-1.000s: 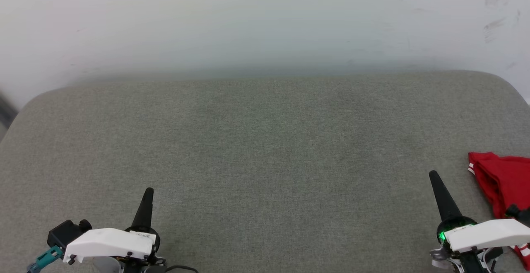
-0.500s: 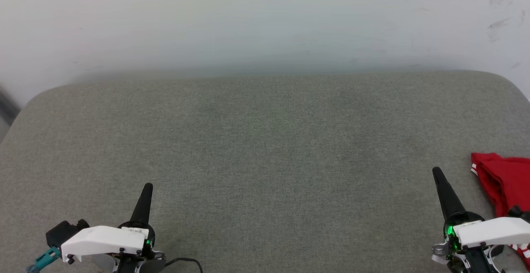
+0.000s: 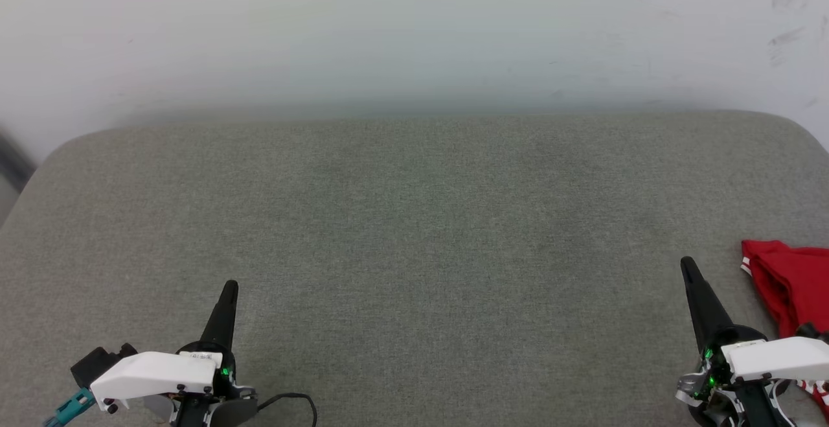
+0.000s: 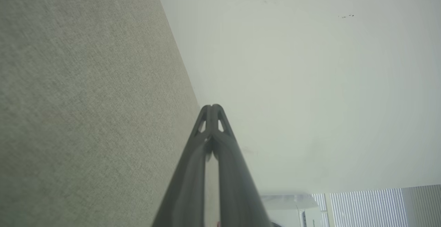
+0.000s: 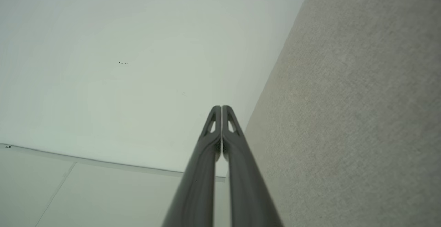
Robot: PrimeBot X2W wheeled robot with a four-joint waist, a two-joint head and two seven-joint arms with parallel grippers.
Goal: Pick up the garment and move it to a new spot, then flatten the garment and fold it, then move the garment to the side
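The red garment (image 3: pixel 793 288) lies bunched at the far right of the grey cushioned surface (image 3: pixel 414 219), cut off by the head view's edge, with a strip of red-and-white trim showing. My right gripper (image 3: pixel 688 265) is shut and holds nothing, just left of the garment and apart from it. At the lower left my left gripper (image 3: pixel 229 288) is shut and holds nothing, far from the garment. In the wrist views both the left gripper (image 4: pixel 212 107) and the right gripper (image 5: pixel 221 107) have their fingers pressed together, pointing toward the wall.
A pale wall (image 3: pixel 414 32) rises behind the cushion's rounded back edge. A dark object (image 3: pixel 10 161) shows at the far left edge. Window blinds (image 4: pixel 365 206) show in the left wrist view. A black cable (image 3: pixel 291 404) loops beside the left wrist.
The head view has shifted slightly, so the garment sits nearer the right edge. Both grippers show their tips a little higher; they stay shut.
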